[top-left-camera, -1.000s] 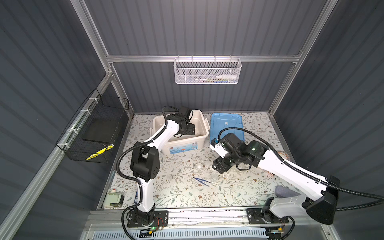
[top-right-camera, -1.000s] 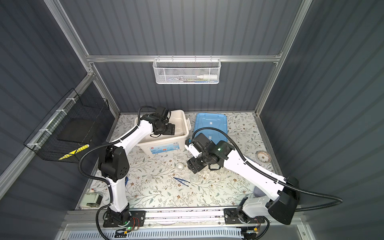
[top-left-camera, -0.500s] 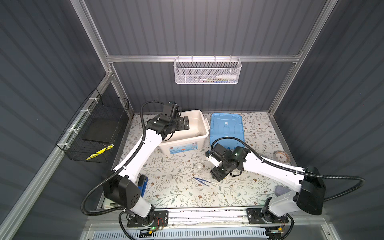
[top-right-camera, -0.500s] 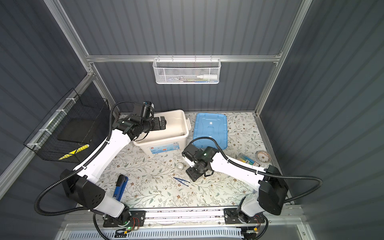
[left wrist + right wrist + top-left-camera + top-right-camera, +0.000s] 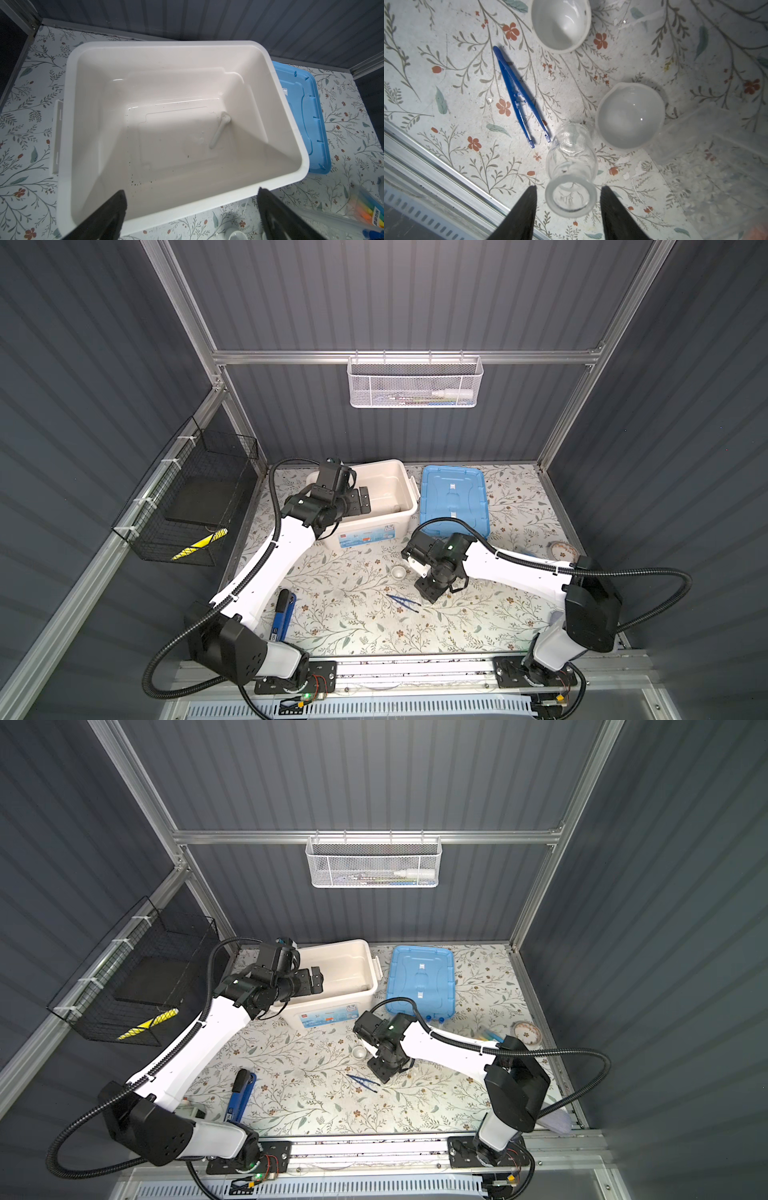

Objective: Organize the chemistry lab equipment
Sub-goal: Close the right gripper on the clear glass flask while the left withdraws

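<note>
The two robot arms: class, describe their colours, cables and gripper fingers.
The left arm and right arm have white links, black joints and black ribbed cable conduits. The left gripper and right gripper carry black, tapering fingers. A green light glows near the right wrist.

- Left arm (image 5: 266,564): I have it stretched from its base at the near left corner of the surface (image 5: 353,630) toward the far left corner, forearm raised, wrist roughly level.
- Left gripper (image 5: 192,192): jaws spread fully wide, holding nothing. In both top views it points right.
- Right arm (image 5: 519,568): I see it reaching low from the near right corner toward the middle of the surface, wrist turned downward.
- Right gripper (image 5: 569,188): jaws partly apart, low over the surface, pads (image 5: 525,207) clear of contact.
</note>
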### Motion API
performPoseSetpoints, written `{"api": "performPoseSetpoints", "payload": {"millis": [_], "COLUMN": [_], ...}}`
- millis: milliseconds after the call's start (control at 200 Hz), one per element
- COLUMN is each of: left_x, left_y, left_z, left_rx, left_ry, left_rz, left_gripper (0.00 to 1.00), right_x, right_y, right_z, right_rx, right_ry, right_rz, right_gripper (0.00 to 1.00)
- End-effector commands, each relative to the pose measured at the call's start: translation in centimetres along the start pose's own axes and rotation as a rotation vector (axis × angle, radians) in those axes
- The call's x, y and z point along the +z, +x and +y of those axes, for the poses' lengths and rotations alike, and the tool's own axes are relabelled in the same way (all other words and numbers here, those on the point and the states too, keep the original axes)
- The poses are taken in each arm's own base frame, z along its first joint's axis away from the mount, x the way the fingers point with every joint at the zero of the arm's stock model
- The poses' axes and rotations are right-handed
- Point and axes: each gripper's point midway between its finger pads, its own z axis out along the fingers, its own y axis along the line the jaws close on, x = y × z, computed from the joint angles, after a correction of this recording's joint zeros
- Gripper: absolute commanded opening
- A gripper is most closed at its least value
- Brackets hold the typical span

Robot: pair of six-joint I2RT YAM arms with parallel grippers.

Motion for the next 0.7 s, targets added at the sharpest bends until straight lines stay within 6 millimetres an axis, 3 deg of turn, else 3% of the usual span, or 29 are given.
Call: {"api": "performPoseSetpoints", "payload": {"millis": [0, 695], "left_x": [-0.13, -0.43], "left_y": [0.79, 1.29], "left_z": [0.78, 1.35], "left_rx": [-0.017, -0.017], "left_ry": [-0.024, -0.041], "left_rz": [0.01, 0.011], "left_gripper": [1.0, 1.0], "right_x": [-0.06, 0.49], "right_y": [0.07, 0.16], "right_z": [0.09, 0.4], "right_rx": [-0.019, -0.035], "right_ry": [0.013, 0.026], "right_rz": [0.017, 0.031], "right_gripper": [0.49, 0.3]}}
